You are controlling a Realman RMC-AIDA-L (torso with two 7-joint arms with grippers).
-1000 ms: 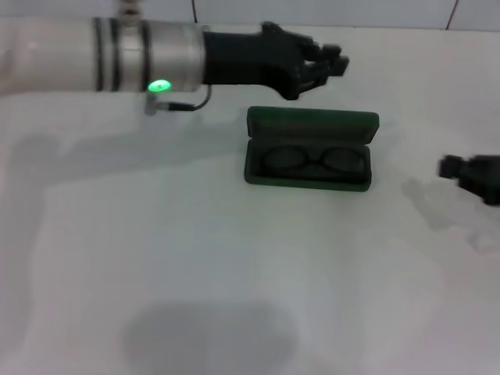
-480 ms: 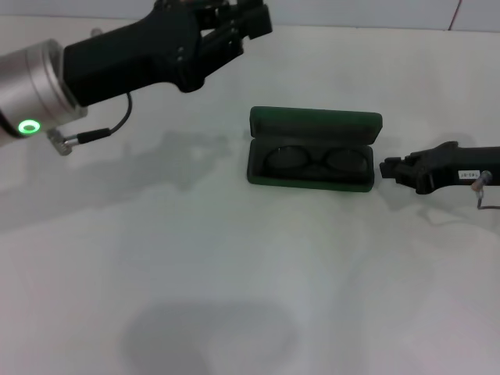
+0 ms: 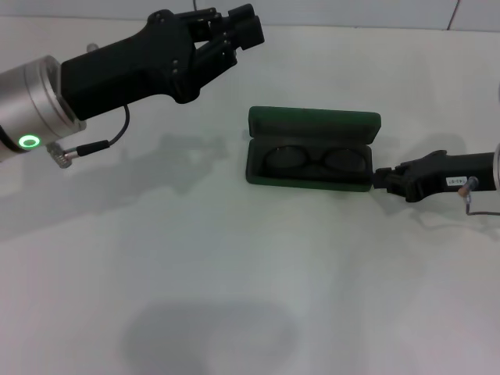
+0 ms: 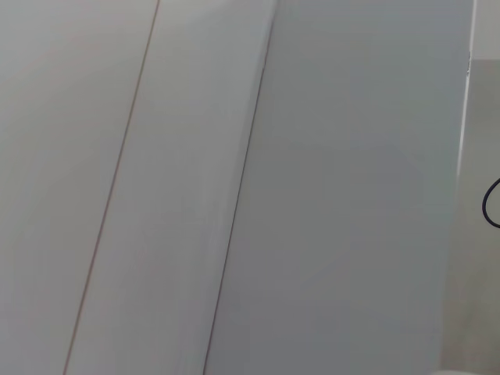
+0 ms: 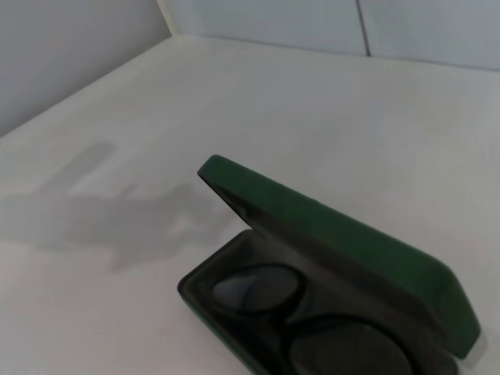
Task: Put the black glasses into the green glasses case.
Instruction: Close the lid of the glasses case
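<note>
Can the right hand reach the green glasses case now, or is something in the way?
Probably yes. The right hand is just beside the right end of the green glasses case, with nothing between them; the left hand is raised far off.

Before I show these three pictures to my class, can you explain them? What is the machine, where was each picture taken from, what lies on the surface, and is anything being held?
It is a two-armed robot. The head camera looks down on a white table. On it lies an open green glasses case with the black glasses inside. The left gripper is raised, away from the case, holding nothing. The right gripper reaches to the case's right end. The right wrist camera sees the case and glasses close up. The left wrist camera shows only a plain wall.
</note>
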